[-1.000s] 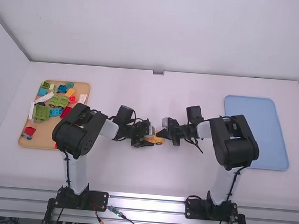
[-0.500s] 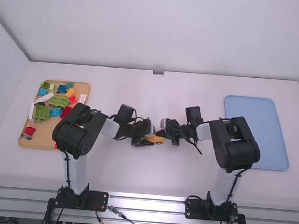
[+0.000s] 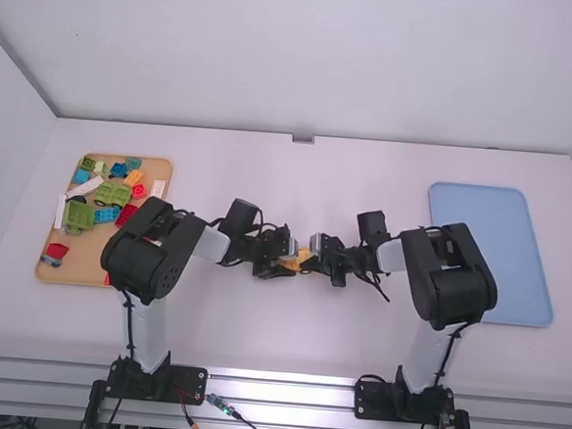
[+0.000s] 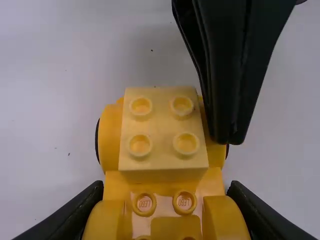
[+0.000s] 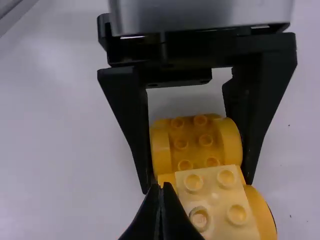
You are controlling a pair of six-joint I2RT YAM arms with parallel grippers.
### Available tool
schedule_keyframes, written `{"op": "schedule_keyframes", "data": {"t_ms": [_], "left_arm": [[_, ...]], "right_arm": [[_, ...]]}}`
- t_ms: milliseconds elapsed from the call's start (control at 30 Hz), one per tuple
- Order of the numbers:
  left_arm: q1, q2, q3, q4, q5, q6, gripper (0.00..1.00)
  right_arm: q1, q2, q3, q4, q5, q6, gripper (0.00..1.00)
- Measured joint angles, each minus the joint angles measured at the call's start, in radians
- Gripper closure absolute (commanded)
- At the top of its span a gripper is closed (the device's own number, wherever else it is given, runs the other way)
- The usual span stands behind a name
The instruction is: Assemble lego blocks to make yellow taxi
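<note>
You're looking over a white table (image 3: 277, 337) — a pale wall (image 3: 307, 59) stands behind its far edge, and another wall (image 3: 3, 165) borders its left side. Shiny metal rails (image 3: 284, 381) run along the table's near edge — soft light glints off them.

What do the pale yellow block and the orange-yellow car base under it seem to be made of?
The pale yellow block looks like hard moulded plastic, smooth with a soft sheen and crisp round studs. The car base seems the same, perhaps slightly glossier: its rounded fenders catch faint highlights.
</note>
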Motion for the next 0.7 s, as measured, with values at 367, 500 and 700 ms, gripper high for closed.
{"op": "schedule_keyframes", "data": {"t_ms": [367, 500, 700], "left_arm": [[0.004, 0.0, -0.018, 0.035, 0.001, -0.01, 0.89], [0.004, 0.0, -0.018, 0.03, 0.01, 0.01, 0.9], [0.004, 0.0, -0.023, 0.016, 0.026, 0.03, 0.86]], "right_arm": [[-0.108, -0.114, 0.043, -0.159, -0.055, -0.054, 1.0], [-0.137, -0.224, 0.043, -0.214, -0.07, -0.096, 1.0], [-0.158, -0.266, 0.043, -0.216, -0.071, -0.105, 0.45]]}}
